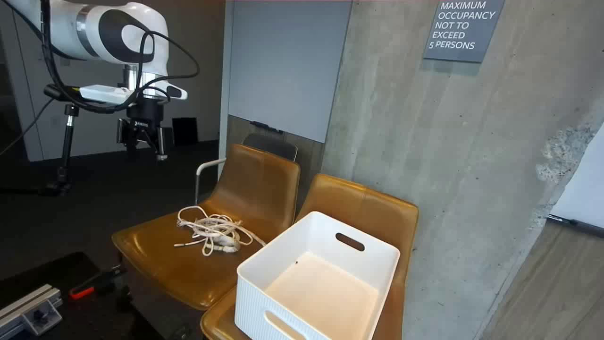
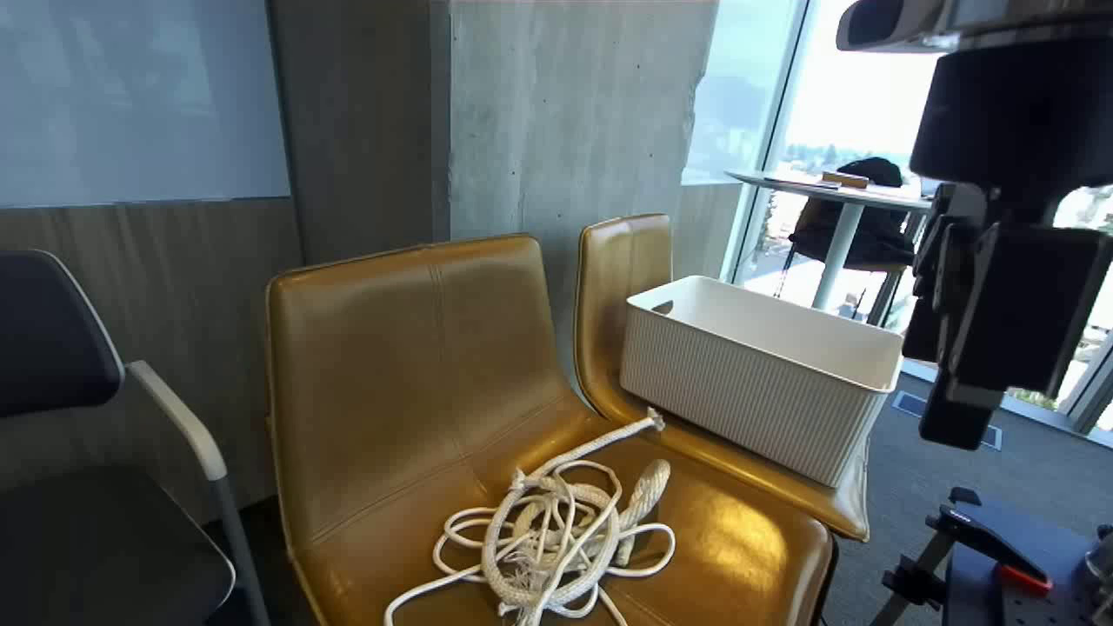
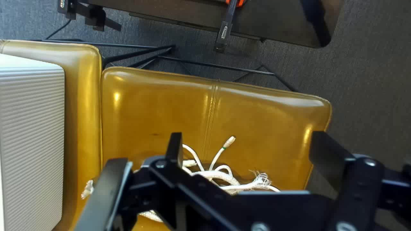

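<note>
1. Aloft, a robot arm (image 1: 113,35) points its gripper (image 1: 144,144) downward, fingers (image 3: 327,157) spread wide, holding and touching nothing.
2. Below, a tangle of white rope (image 2: 556,539) lies heaped on the seat of a tan chair (image 2: 409,365), its loops spilling outward; the wrist view shows it partly hidden by the gripper's own dark linkage. One frayed end (image 2: 655,421) reaches toward the neighboring chair (image 2: 622,296).
3. On that matching chair sits a white box (image 2: 748,391), ribbed outside and slotted for handholds, just beside the rope's seat.
4. Around them stand a dark chair (image 2: 52,339) with a pale armrest (image 2: 178,413), a concrete wall (image 1: 377,127) bearing an occupancy sign (image 1: 462,30), and a black table (image 3: 282,22) with a clamp (image 3: 227,25) at its edge.
5. By all appearances the work stands at the approach, before any grip: the rope lies loose, and the gripper hangs well above it, though whether directly over the heap is hard to tell.
6. The next move likely calls for centering the parted fingers on the thickest part of the bundle, lowering them close to the seat and closing on several strands together, since a lone thin loop could slip or drag the rest.
</note>
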Robot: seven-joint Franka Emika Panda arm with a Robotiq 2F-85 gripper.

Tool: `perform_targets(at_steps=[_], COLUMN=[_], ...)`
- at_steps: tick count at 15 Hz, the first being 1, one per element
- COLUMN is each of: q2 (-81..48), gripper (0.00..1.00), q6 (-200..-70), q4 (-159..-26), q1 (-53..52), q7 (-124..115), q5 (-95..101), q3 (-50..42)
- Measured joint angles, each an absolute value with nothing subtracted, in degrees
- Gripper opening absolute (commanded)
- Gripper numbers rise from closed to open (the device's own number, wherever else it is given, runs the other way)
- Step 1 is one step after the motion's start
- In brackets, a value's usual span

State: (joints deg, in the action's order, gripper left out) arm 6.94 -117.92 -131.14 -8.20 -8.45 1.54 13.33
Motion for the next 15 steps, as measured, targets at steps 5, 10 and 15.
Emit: perform_targets(at_steps=[5, 10, 15], q2=[6.94, 6.94, 6.43], gripper=[1.0, 1.0, 1.0], q6=[-117.92, -117.92, -118.09], q4=[-131.11, -131.11, -130.31], q1=[-8.2, -8.2, -8.24], q7=[-8.45, -8.45, -8.42], q5=[1.54, 1.54, 2.43], q3=[13.33, 13.33, 13.29])
